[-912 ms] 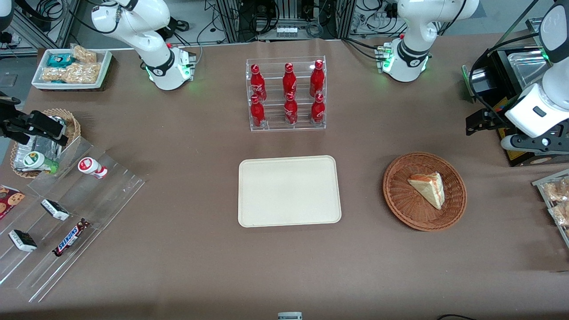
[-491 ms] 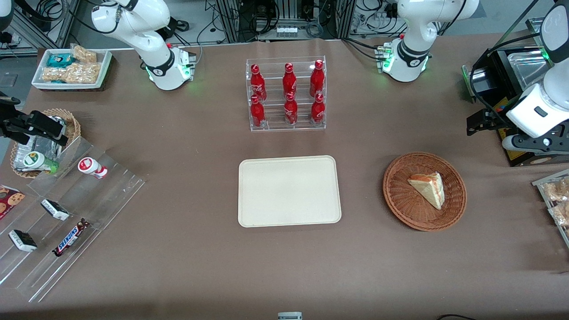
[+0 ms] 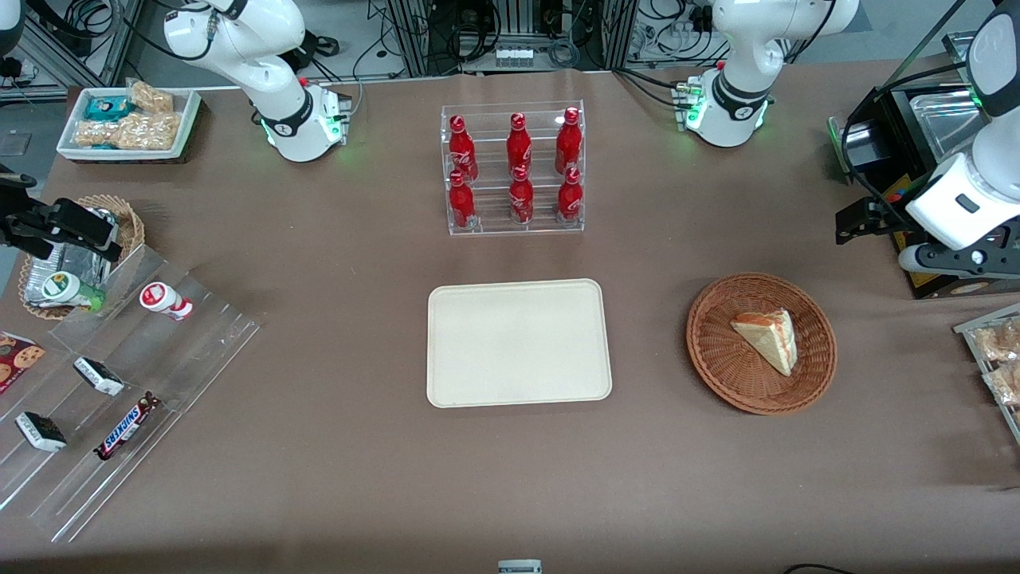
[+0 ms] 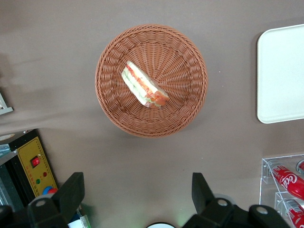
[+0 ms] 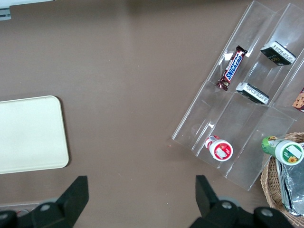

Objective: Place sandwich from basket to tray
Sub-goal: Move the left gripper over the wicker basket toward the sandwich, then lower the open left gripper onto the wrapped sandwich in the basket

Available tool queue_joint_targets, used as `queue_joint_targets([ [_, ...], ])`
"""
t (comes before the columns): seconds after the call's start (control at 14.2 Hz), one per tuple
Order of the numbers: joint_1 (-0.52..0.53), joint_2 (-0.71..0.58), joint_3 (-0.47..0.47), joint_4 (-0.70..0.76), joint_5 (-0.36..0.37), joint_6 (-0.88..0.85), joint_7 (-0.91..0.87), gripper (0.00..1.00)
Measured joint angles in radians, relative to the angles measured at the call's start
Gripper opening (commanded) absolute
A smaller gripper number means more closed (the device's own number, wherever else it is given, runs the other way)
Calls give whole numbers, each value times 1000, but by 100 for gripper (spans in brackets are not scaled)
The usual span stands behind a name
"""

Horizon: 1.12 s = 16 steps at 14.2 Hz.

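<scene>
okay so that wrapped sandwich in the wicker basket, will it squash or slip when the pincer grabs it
The sandwich looks like soft white bread, so it probably squashes under a firm pinch. Its wedge shape could let it tip. The open pincer hangs above the table beside the basket.

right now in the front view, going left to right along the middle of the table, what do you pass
snickers bar → tray → basket → sandwich → open pincer, higher over the table near the working arm's end

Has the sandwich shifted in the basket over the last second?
No. The sandwich lies at the same spot in the basket, its tip toward the front edge of the table. The open pincer hangs high, nearer to the front camera than the basket.
</scene>
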Motion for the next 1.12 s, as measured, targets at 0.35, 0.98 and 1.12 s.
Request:
queue_joint_targets([
  [0.35,0,83,2,-17,1,48,0,100],
  [0.98,1,114,12,-362,2,516,-51,100],
  [1.12,1,114,13,-430,2,615,-135,100],
])
